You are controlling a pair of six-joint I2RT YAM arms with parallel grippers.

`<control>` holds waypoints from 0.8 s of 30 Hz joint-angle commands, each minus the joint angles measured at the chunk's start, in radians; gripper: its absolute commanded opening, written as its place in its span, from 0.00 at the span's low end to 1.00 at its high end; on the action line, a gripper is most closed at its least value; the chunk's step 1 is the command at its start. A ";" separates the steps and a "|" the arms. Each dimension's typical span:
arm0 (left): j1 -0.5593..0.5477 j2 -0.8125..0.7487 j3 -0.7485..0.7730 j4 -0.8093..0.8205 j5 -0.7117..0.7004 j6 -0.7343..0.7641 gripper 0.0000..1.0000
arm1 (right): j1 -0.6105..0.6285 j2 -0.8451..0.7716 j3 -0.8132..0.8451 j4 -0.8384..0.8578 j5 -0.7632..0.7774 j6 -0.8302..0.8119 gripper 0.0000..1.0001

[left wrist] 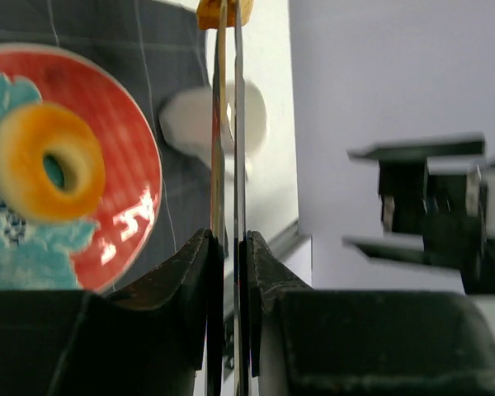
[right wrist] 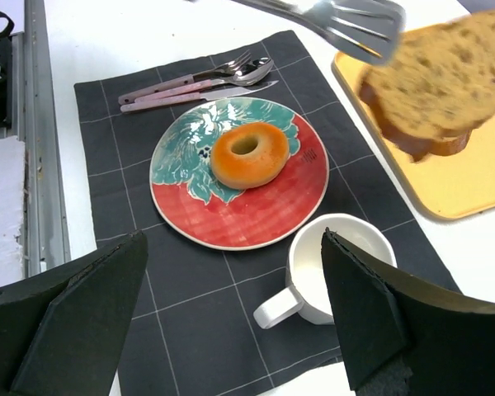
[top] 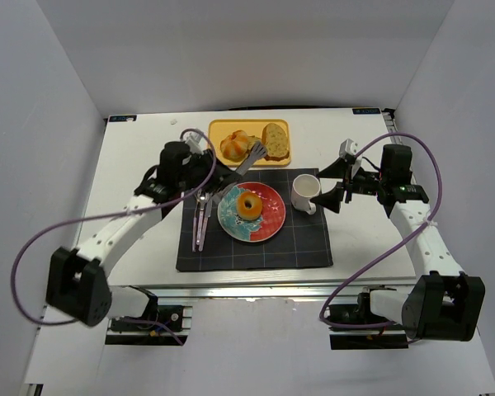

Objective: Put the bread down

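White tabletop (top: 140, 157) carries a dark gridded placemat (top: 305, 243), where the ring-shaped bread (top: 249, 205) lies on a red-and-teal plate (top: 268, 216) — cutlery (top: 201, 219) to its left, a white mug (top: 305, 194) to its right. Beyond the mat, the tan slice (top: 275, 140) is held above a yellow tray (top: 217, 128) beside a round roll (top: 234, 147). Over there the left gripper (left wrist: 228, 247) is clamped tight on thin metal tongs (top: 249, 158) whose tip holds the slice over the tray, while the right gripper (top: 333, 184) hangs just right of the mug, jaws spread wide, holding nothing.
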 commanded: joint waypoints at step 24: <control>-0.001 -0.343 -0.230 -0.383 0.030 0.172 0.49 | -0.003 -0.068 0.035 -0.092 -0.017 -0.036 0.89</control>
